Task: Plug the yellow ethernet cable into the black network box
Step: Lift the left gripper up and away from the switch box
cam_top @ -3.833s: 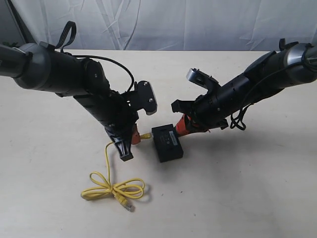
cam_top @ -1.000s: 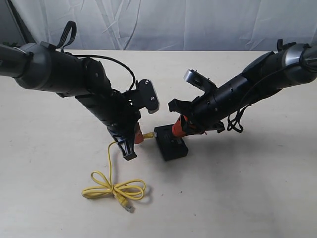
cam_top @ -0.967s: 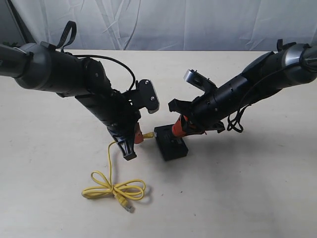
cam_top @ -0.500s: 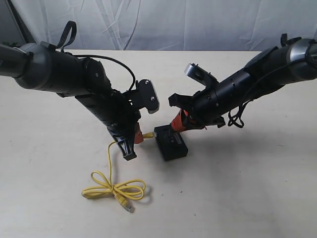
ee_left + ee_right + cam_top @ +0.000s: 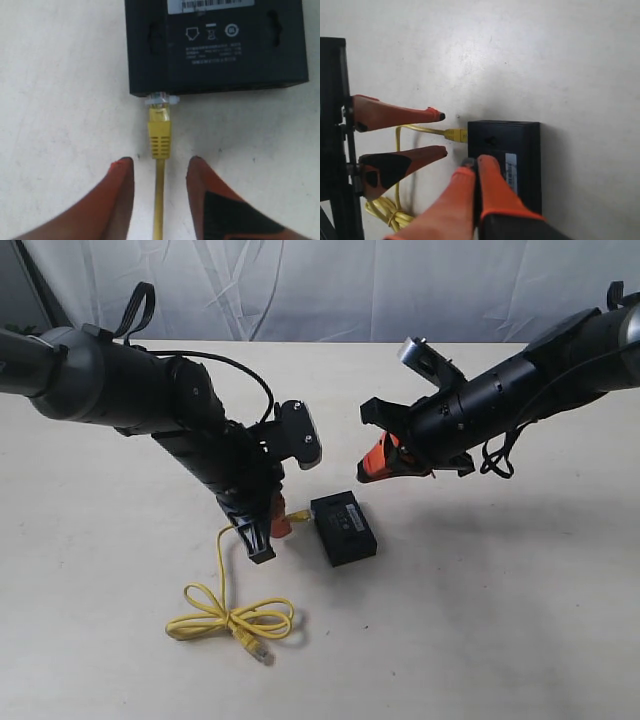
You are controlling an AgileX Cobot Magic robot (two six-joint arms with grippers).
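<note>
Desk (image 5: pixel 500 630): pale surface.
Yellow ethernet cable (image 5: pixel 230 621): coil lies at 7 o'clock of the black network box (image 5: pixel 343 528); its plug sits in the box's side port.
Left claw (image 5: pixel 159 161): spread, straddling the cable behind the plug; arm angled down.
Right claw (image 5: pixel 372 472): pressed together, at 1 o'clock of the box, apart from it.

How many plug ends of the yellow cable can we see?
2. One plug is at the black network box's side, ahead of the open left gripper; the other lies loose by the yellow ethernet cable's coil.

Cable (image 5: pixel 159 137) end touches the box's (image 5: pixel 343 528) left side.
</note>
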